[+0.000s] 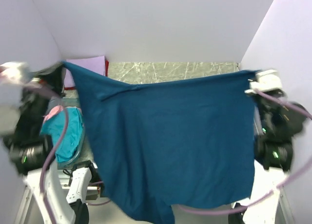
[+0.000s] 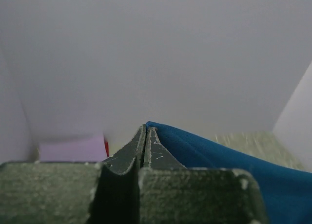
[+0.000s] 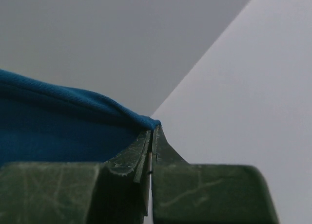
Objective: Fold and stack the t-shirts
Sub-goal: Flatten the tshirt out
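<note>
The blue shirt (image 1: 170,136) hangs spread in the air, plain deep teal-blue, mostly smooth, with one crease near its top edge; the left pincer (image 2: 146,130) is clenched on one upper corner, the right pincer (image 3: 153,132) on the other; the cloth stretches between them and drapes below; beyond the left pincer lies a lavender shirt (image 1: 90,65).

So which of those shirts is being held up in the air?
The large dark teal shirt: left gripper and right gripper each pinch a top corner, so it hangs spread between them. The lavender shirt lies flat at the back left.
</note>
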`<state>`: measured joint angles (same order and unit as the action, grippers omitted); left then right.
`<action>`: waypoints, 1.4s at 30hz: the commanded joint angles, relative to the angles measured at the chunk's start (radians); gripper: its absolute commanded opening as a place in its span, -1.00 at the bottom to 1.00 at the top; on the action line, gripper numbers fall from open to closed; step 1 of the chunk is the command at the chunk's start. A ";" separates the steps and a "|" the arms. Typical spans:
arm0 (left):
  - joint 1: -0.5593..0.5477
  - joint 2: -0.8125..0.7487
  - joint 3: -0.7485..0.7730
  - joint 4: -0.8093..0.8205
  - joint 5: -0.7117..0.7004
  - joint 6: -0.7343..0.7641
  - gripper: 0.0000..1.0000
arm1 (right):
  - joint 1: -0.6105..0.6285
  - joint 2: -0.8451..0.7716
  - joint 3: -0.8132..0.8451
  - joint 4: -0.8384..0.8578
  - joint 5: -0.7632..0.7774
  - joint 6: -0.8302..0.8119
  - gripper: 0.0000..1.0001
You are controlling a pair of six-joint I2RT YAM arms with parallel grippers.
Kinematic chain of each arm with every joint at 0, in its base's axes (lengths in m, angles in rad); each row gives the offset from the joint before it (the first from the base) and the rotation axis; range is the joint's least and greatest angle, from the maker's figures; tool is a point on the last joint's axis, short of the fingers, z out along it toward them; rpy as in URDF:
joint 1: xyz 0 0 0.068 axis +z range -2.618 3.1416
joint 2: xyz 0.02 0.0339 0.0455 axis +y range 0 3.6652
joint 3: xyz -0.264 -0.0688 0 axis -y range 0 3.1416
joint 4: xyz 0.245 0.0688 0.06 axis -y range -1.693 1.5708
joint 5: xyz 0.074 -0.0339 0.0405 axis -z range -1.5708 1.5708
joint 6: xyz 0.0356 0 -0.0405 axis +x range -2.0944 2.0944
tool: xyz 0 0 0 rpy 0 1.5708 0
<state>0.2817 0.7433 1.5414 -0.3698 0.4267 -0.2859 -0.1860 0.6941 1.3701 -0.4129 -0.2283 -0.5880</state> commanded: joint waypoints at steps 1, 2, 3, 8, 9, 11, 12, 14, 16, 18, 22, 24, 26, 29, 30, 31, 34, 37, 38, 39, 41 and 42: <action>0.004 0.005 -0.142 0.012 0.081 -0.004 -0.99 | -0.004 0.031 -0.159 -0.014 -0.097 -0.064 -1.00; 0.004 0.017 -0.208 0.026 0.087 -0.002 -0.99 | -0.006 0.038 -0.240 0.000 -0.108 -0.067 -1.00; 0.004 0.025 -0.242 0.040 0.092 -0.004 -0.99 | -0.004 0.047 -0.279 0.015 -0.118 -0.076 -1.00; -0.031 0.142 -0.433 0.176 0.063 -0.038 -0.99 | -0.004 0.206 -0.442 0.176 -0.134 -0.078 -1.00; -0.050 0.198 -0.452 0.201 0.049 -0.032 -0.99 | -0.004 0.243 -0.450 0.196 -0.140 -0.075 -1.00; -0.131 0.285 -0.498 0.279 -0.046 -0.009 -0.99 | -0.003 0.365 -0.445 0.256 -0.144 -0.058 -1.00; -0.147 0.319 -0.503 0.302 -0.054 -0.004 -0.99 | -0.003 0.413 -0.433 0.272 -0.144 -0.047 -1.00; -0.182 0.431 -0.494 0.362 -0.080 -0.006 -0.99 | 0.000 0.550 -0.373 0.276 -0.140 -0.035 -1.00; -0.205 0.522 -0.452 0.362 -0.109 -0.009 -0.99 | 0.002 0.669 -0.324 0.283 -0.131 -0.018 -1.00; -0.217 0.654 -0.370 0.364 -0.144 -0.013 -0.99 | 0.002 0.732 -0.263 0.289 -0.114 -0.007 -1.00; -0.245 0.853 -0.203 0.338 -0.213 -0.030 -0.99 | 0.008 0.878 -0.172 0.287 -0.089 0.002 -1.00; -0.257 0.954 -0.104 0.318 -0.235 -0.042 -0.99 | 0.010 0.918 -0.123 0.276 -0.077 0.005 -1.00; -0.271 1.031 -0.031 0.281 -0.282 -0.041 -0.99 | 0.014 0.973 -0.077 0.263 -0.062 0.008 -1.00; -0.277 1.076 -0.001 0.278 -0.308 -0.048 -0.99 | 0.023 1.038 -0.027 0.240 -0.036 0.002 -1.00; -0.277 1.081 -0.001 0.282 -0.315 -0.050 -0.99 | 0.025 1.051 -0.013 0.235 -0.025 0.001 -1.00; -0.276 1.084 -0.003 0.288 -0.321 -0.045 -0.99 | 0.026 1.079 0.000 0.220 -0.019 -0.004 -1.00; -0.277 1.123 0.026 0.253 -0.341 -0.039 -0.99 | 0.026 1.130 0.041 0.197 0.012 -0.004 -1.00; -0.277 1.150 0.057 0.204 -0.332 -0.036 -0.99 | 0.025 1.163 0.083 0.166 0.018 0.004 -1.00; -0.277 1.144 0.043 0.206 -0.339 -0.035 -0.99 | 0.026 1.168 0.101 0.157 0.017 0.005 -1.00; -0.277 1.140 0.037 0.212 -0.351 -0.030 -0.99 | 0.028 1.174 0.110 0.148 0.015 0.008 -1.00; -0.309 1.137 0.034 0.203 -0.368 -0.025 -0.99 | 0.029 1.190 0.138 0.112 0.015 0.007 -1.00; -0.320 1.139 0.037 0.174 -0.382 -0.022 -0.99 | 0.033 1.197 0.142 0.097 0.021 0.004 -1.00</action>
<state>-0.0143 1.8965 1.5455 -0.1825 0.1123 -0.3264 -0.1547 1.8851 1.4376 -0.2825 -0.2504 -0.5877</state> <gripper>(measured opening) 0.012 0.009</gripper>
